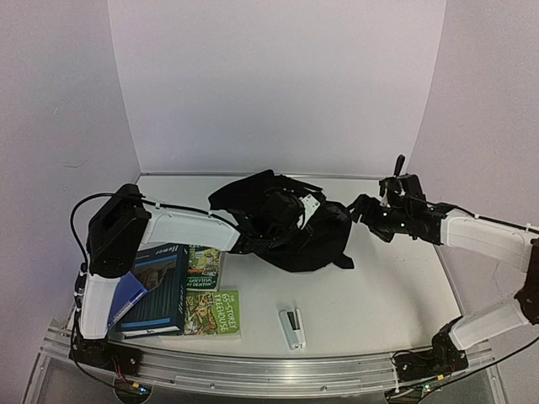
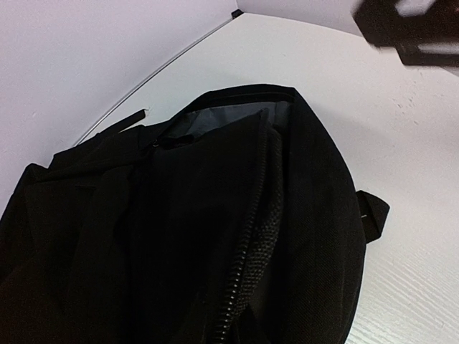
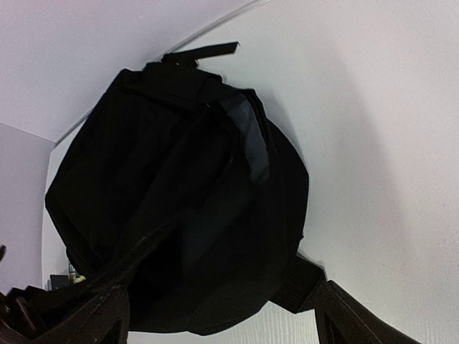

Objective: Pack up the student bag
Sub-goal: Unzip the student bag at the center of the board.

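The student bag (image 1: 290,227), a large black soft backpack, lies crumpled in the middle of the table. It fills the left wrist view (image 2: 301,215), where an open zipper (image 2: 247,251) and grey lining (image 2: 215,118) show. My left gripper (image 1: 255,241) is over the middle of the bag. Its fingers, dark against the black fabric, are nearly closed. My right gripper (image 1: 357,210) is open at the bag's right edge. Its two fingers (image 3: 344,315) stand wide apart at the near rim of the bag (image 3: 179,201), next to a black strap (image 3: 294,287).
Near the left arm lie a dark blue book (image 1: 160,286) and two green books (image 1: 205,268) (image 1: 212,311). A small blue item (image 1: 126,299) rests by the left arm's base. A white stapler (image 1: 292,326) lies front centre. White walls enclose the back and sides.
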Motion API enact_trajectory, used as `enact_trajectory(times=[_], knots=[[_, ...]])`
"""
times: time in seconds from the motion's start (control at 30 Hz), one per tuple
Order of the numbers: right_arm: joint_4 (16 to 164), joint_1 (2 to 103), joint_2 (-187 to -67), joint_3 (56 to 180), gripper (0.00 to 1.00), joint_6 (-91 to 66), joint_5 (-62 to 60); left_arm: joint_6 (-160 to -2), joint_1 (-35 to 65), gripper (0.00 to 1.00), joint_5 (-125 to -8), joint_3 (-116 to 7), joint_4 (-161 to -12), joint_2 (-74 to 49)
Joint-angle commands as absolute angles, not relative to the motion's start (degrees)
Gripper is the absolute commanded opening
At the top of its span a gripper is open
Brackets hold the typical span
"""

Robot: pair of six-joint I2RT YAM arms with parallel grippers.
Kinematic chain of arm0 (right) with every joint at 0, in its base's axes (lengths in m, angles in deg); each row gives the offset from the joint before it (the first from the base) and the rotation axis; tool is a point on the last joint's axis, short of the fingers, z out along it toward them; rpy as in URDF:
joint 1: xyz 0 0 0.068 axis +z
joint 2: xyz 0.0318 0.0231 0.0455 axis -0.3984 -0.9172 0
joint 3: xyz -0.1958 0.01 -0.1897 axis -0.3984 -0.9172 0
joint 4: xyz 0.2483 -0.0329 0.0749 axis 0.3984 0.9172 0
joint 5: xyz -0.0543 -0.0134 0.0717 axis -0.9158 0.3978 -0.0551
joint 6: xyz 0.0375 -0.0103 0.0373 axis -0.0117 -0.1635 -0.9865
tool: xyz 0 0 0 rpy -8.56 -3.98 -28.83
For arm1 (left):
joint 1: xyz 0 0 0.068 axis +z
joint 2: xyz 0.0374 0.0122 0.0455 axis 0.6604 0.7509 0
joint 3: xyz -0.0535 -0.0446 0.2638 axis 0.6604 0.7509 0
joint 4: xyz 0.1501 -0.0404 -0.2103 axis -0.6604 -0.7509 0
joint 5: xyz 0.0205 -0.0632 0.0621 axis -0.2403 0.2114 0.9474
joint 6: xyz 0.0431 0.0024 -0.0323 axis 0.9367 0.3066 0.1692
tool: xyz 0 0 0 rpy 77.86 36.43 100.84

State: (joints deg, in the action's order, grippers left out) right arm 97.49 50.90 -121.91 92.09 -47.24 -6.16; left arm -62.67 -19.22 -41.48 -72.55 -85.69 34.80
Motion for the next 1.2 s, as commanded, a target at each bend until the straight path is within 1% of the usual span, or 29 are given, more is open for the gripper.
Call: enact_trajectory(times=[0.0, 0.23, 0.37, 0.5, 0.63, 0.73, 0.77, 0.83, 0.93, 1.0, 1.03, 1.07, 1.17], knots=[[97.3, 52.0, -124.4, 89.9, 0.90, -49.2, -2.7, -70.4, -15.4, 0.05, -44.2, -75.4, -86.2, 28.0], [89.2, 54.5, -128.8, 86.6, 0.89, -53.6, 3.7, -81.0, -8.3, 0.02, -56.5, -74.0, -86.7, 24.3], [83.8, 55.4, -132.2, 85.9, 0.85, -56.4, 4.2, -83.3, -6.8, 0.01, -58.1, -72.0, -84.9, 22.8], [79.6, 55.6, -136.5, 85.9, 0.80, -59.1, 4.8, -84.4, -5.8, 0.01, -61.0, -71.7, -84.9, 22.4], [77.7, 55.7, -140.2, 86.7, 0.72, -60.7, 3.6, -84.7, -5.3, 0.00, -61.7, -71.5, -84.9, 21.9], [76.3, 55.7, -142.2, 87.6, 0.63, -61.5, 2.9, -85.3, -4.5, 0.00, -62.6, -71.3, -84.8, 21.5], [76.2, 55.8, -142.7, 88.0, 0.59, -61.6, 2.4, -85.6, -4.2, 0.00, -63.0, -71.2, -84.9, 21.4], [76.2, 55.7, -143.3, 88.5, 0.45, -61.5, 1.0, -86.3, -3.4, 0.00, -63.8, -71.0, -85.1, 20.8], [76.8, 55.7, -143.7, 88.7, 0.18, -61.3, -1.3, -88.0, -2.1, 0.00, -64.6, -70.5, -85.3, 19.3], [78.1, 55.4, -143.6, 88.8, 0.06, -60.6, -2.5, -89.4, -0.9, 0.00, -65.5, -70.0, -85.3, 18.0], [78.9, 55.0, -143.3, 88.7, 0.02, -60.0, -2.8, -90.1, -0.3, 0.00, -66.4, -69.9, -85.5, 17.5], [79.7, 54.5, -142.9, 88.4, 0.00, -59.5, -3.1, -90.8, 0.3, 0.00, -67.2, -69.9, -85.8, 16.9], [82.3, 51.3, -140.2, 86.9, 0.00, -57.5, -3.4, -92.5, 1.7, 0.00, -69.8, -70.9, -87.9, 16.0]])
